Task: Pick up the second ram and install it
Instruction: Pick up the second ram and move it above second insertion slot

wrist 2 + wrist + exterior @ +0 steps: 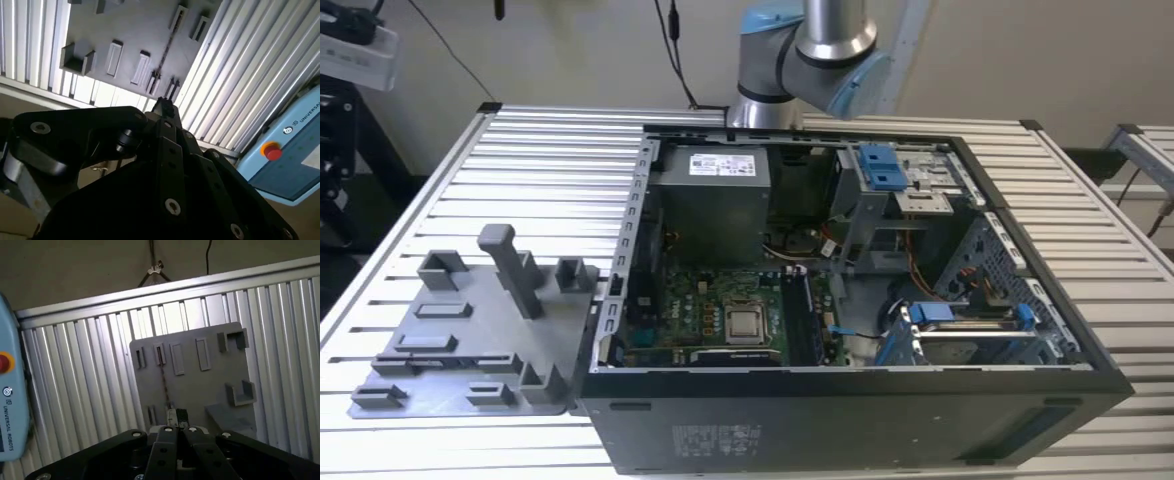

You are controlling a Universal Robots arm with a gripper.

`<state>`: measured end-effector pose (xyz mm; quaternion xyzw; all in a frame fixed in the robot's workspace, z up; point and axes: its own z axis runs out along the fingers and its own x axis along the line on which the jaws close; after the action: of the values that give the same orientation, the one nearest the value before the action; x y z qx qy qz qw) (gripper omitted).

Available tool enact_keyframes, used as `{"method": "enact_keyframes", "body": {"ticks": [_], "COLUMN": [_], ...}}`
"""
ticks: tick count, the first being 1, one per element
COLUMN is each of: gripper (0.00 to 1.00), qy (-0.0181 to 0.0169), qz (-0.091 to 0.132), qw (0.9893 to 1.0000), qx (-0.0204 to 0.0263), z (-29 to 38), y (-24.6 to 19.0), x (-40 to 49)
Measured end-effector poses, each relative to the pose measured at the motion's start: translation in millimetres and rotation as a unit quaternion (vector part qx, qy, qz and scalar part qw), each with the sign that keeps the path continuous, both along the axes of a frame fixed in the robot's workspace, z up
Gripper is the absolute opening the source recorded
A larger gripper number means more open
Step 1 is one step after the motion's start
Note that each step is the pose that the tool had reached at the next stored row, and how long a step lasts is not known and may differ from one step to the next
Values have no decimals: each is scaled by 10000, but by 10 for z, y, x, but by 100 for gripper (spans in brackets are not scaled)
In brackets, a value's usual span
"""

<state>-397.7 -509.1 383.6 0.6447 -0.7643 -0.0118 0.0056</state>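
**Operator:** What is in front of me, biggest first?

**Spotter:** Your ribbed metal table (520, 150) carries everything. The grey fixture plate (480, 340) lies on it. The open computer case (854, 420) stands right beside the plate, on the exterior view's right of it. The arm (821, 40) rises behind the case, well apart from the plate, and the top edge of the exterior view cuts it off.

**Operator:** And around the plate?

**Spotter:** A blue pendant box (285, 160) with a red button sits well apart from the plate, and you see only part of it. On the plate stand grey upright posts (510, 268) and low slotted holders.

**Operator:** Where is the gripper?

**Spotter:** In both wrist views you look past its black body down onto the plate. The gripper (163, 106) points down beside the plate. Its jaws are closed.

**Operator:** And the second ram?

**Spotter:** The second ram (164, 377) is on the plate, standing on its thin edge. You see it as a dark line running between the holders. Edge-on, its chips and sticker are hard to make out. Its nearer end lines up with the gripper's tip in the first wrist view, but the two do not touch.
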Motion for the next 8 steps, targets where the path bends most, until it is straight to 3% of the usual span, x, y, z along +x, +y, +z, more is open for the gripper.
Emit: {"method": "enact_keyframes", "body": {"ticks": [4,8], "gripper": [11,11], "qy": [-3,-8], "qz": [341,533], "qw": [9994,9986], "qx": [0,-1], "z": [0,-1], "y": [0,0], "x": [0,0]}}
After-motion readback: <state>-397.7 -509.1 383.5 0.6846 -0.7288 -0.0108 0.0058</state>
